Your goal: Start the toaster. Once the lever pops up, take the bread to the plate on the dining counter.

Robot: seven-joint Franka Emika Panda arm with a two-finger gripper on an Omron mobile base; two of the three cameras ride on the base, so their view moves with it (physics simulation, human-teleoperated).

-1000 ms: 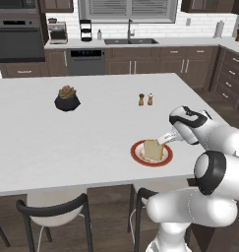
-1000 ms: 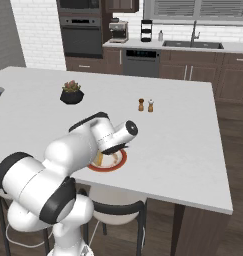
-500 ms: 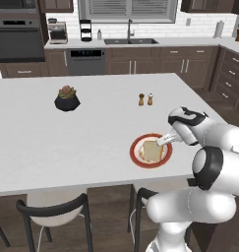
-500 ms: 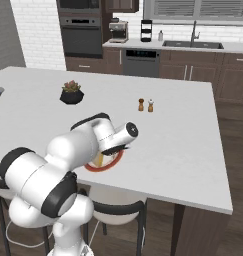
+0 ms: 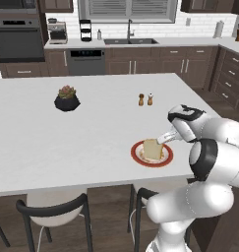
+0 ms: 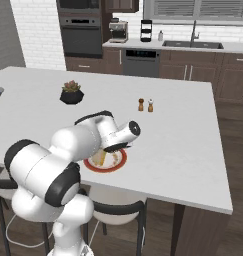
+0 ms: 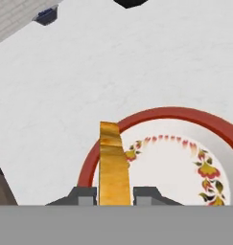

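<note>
Just bread [image 7: 113, 165] between gripper [image 7: 115, 195] fingers over unlettered, flower-patterned plate [image 7: 182, 116].

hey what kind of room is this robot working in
Most likely a home kitchen, computer-rendered. A wall oven and a sink under a window line the back wall, and a wide white dining counter with stools tucked beneath holds a plate with bread.

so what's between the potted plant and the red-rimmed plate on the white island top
Nothing: bare white island top runs from the small black-potted plant to the round red-rimmed plate, seen in the left base view.
</note>
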